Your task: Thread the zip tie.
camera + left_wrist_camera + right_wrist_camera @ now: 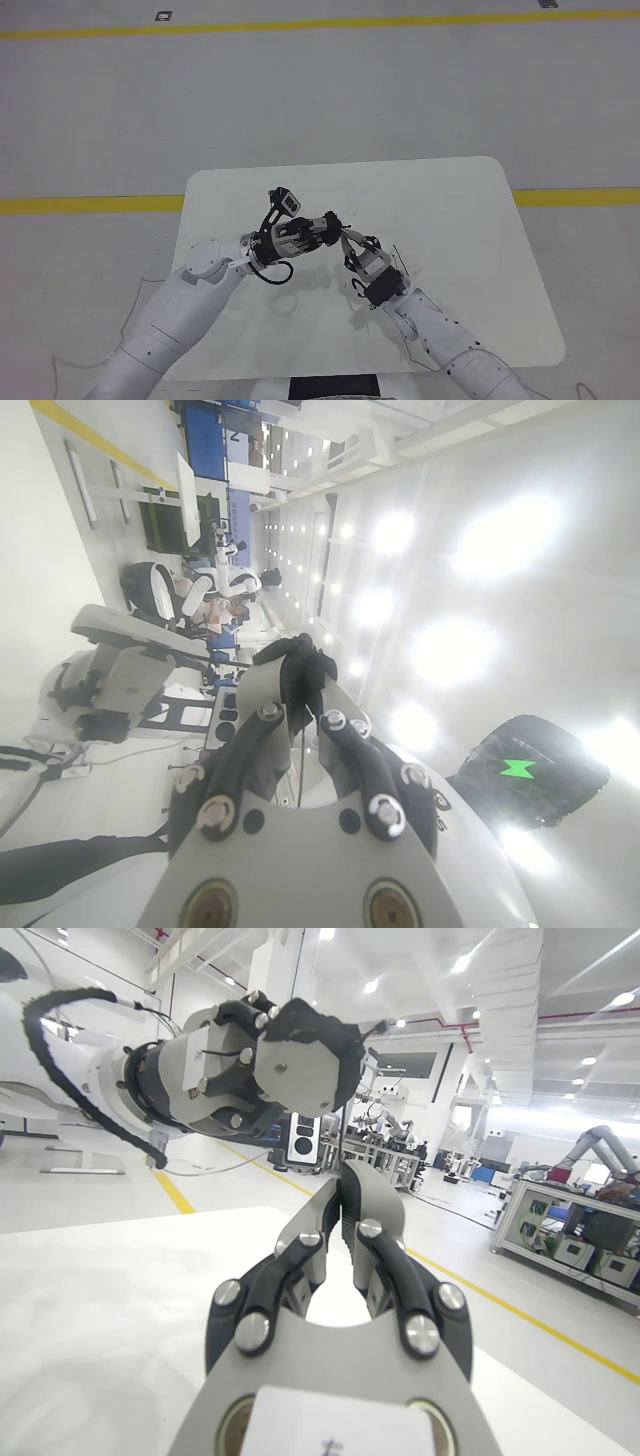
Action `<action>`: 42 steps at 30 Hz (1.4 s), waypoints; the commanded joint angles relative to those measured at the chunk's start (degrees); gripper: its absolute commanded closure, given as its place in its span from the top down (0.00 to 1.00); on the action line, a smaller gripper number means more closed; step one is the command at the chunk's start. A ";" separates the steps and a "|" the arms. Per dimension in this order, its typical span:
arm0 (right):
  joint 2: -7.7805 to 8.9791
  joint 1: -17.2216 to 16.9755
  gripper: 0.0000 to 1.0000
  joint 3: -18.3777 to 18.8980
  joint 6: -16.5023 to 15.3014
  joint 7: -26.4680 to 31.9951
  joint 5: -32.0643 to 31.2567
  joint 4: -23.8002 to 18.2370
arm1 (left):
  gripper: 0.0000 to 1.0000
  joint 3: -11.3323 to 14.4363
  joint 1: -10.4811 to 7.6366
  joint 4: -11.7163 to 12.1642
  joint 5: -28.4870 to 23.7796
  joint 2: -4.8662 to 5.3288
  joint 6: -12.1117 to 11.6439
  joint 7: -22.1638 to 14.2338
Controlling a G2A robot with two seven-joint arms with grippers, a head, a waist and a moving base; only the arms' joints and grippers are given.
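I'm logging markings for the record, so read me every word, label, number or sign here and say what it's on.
White sticker on the left tool: dark marks, too blurred to read.
White tag behind the right tool: print cut off at the edge, unreadable.
Dark floor marker: too small to read.

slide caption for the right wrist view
Right end effector and left end effector each pinch the thin black zip tie above the white table.

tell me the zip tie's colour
The zip tie is black, clearest in the left wrist view.
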 commanded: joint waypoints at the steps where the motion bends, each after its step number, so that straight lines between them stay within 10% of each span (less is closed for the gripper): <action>1: 0.04 0.04 0.00 -0.13 -0.08 0.64 0.00 0.15 | 0.00 0.00 0.00 0.00 0.00 0.00 0.00 0.00; 19: 0.08 -0.12 0.00 0.05 1.37 1.93 0.54 0.65 | 0.00 0.00 0.00 0.00 0.00 0.00 0.00 0.00; 20: 0.07 -0.28 0.17 0.30 1.74 1.77 0.65 0.52 | 0.00 0.00 0.00 0.00 0.00 0.00 0.00 0.00; 22: 0.15 -0.85 1.00 1.01 2.45 1.36 0.80 -0.04 | 0.00 0.00 0.00 0.00 0.00 0.00 0.00 0.00; 33: 3.35 -10.37 1.00 14.60 4.20 -1.90 2.25 -8.62 | 0.00 0.00 0.00 0.00 0.00 0.00 0.00 0.00; 42: 5.25 -16.90 1.00 26.03 -20.15 -7.17 23.15 -16.34 | 0.00 0.00 0.00 0.00 0.00 0.00 0.00 0.00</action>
